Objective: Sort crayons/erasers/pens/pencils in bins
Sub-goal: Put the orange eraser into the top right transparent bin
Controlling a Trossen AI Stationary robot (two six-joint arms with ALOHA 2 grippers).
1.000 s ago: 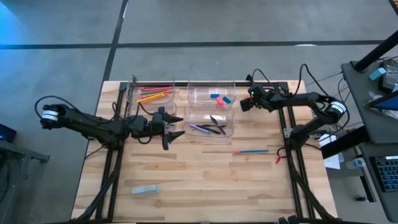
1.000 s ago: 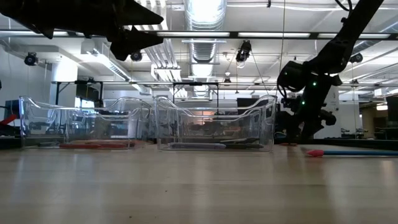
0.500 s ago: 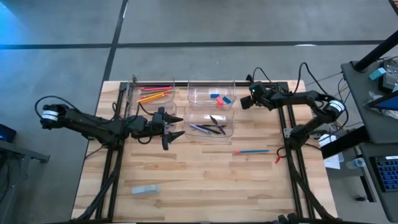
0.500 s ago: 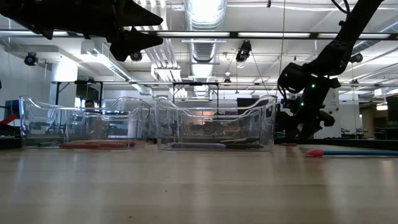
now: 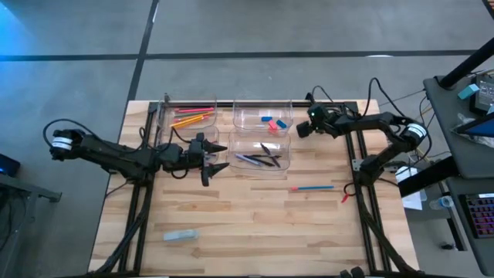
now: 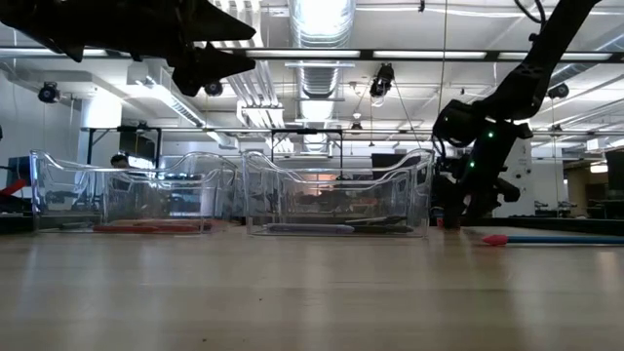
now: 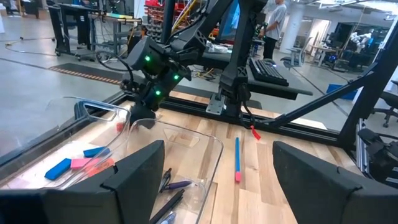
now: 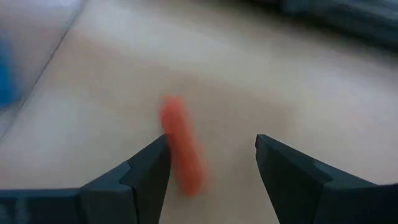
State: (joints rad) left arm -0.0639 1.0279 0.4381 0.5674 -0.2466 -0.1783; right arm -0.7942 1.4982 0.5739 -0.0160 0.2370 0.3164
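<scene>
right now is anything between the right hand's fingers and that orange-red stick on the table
No. In the right wrist view the right hand is open just above the orange-red stick, with only bare wooden table between them.

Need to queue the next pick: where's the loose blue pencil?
High view: the blue pencil lies on the table's right side, just below the pen bin, beside a small red piece.

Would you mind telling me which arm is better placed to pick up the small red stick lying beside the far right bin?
The right. Its open gripper hangs just over the red stick, fingers either side. The left gripper waits open beside the pen bin, farther away.
</scene>
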